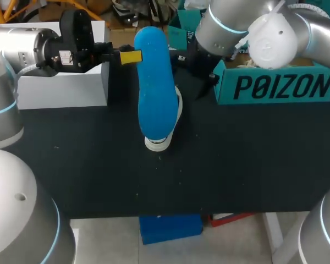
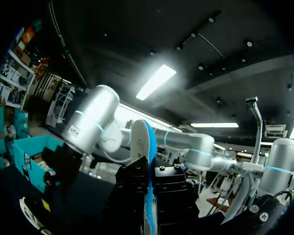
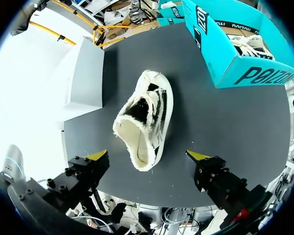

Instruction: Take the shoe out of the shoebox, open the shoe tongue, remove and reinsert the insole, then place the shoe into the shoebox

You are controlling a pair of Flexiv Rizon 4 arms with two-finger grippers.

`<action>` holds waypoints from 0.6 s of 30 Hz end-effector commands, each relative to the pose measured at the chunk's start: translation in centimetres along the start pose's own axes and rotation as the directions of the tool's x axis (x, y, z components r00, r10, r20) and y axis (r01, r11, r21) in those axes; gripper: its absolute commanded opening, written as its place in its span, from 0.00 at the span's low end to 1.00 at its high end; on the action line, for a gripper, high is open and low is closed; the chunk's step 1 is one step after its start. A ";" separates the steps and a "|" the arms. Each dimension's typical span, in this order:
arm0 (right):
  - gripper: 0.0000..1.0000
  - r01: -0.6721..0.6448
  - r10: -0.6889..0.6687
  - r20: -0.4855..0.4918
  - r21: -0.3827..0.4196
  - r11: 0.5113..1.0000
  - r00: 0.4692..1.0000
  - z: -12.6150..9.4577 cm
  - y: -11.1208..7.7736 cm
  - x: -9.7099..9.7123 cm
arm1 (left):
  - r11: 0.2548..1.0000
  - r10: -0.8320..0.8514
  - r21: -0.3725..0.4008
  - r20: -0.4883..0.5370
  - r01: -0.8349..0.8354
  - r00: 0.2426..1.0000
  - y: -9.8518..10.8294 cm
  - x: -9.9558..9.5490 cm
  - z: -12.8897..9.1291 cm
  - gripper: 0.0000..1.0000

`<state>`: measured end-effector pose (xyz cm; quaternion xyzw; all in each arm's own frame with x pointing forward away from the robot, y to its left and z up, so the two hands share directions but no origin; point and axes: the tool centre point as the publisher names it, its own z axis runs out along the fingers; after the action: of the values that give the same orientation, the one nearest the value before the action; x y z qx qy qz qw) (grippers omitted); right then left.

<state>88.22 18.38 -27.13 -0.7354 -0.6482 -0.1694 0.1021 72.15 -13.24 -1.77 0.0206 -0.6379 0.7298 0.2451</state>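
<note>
Your left gripper (image 1: 133,56) pinches the blue insole (image 1: 154,82) at one edge, holding it aloft over the dark table (image 1: 236,165). In the left wrist view, the insole (image 2: 149,166) stands edge-on between the dark fingers. Your right gripper (image 3: 148,155) hangs with its yellow-tipped fingers (image 3: 98,155) spread wide, gripping nothing, and looks down on the shoe (image 3: 144,117).

The cream shoe, trimmed in black, rests on the bare table with its mouth open to the camera. It is outside the shoebox (image 3: 235,63) and apart from it. From the head view only its pale end (image 1: 158,143) and a strip of its right side show beneath the raised insole.

The teal shoebox (image 1: 280,85) sits open at the table's far right. Inside it lies a pale laced item (image 3: 250,44) on paper; you cannot tell more of it. A white box (image 1: 60,88) stands at the far left, behind your left arm; its contents do not show.
</note>
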 end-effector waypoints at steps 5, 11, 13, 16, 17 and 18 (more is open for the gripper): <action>1.00 -0.054 0.061 -0.241 0.035 0.998 0.969 -0.2 -0.3 -0.5 | 1.000 0.002 0.001 0.001 -0.002 1.000 0.1 0.0 0.1 0.00; 1.00 -0.090 0.103 -0.445 0.051 0.995 0.889 -1.2 -0.2 -0.4 | 1.000 0.002 0.001 0.001 -0.002 1.000 0.1 0.0 0.1 0.00; 1.00 -0.103 0.121 -0.511 0.063 0.993 0.851 -1.5 -0.4 -0.4 | 1.000 0.002 0.001 0.001 -0.002 1.000 0.1 0.0 0.1 0.00; 1.00 -0.115 0.135 -0.570 0.070 0.991 0.811 -1.7 -0.4 -0.5 | 1.000 0.002 0.001 0.001 -0.002 1.000 0.1 0.0 0.1 0.00; 1.00 -0.120 0.140 -0.592 0.073 0.990 0.794 -1.8 -0.5 -0.6 | 1.000 0.002 0.001 0.001 -0.002 1.000 0.1 0.0 0.1 0.00; 1.00 -0.125 0.146 -0.612 0.078 0.989 0.777 -1.9 -0.5 -0.6 | 1.000 0.002 0.001 0.001 -0.002 1.000 0.1 0.0 0.1 0.00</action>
<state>88.01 17.95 -25.28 -0.7367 -0.5872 -0.2502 0.2234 72.15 -13.23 -1.77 0.0206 -0.6379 0.7298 0.2450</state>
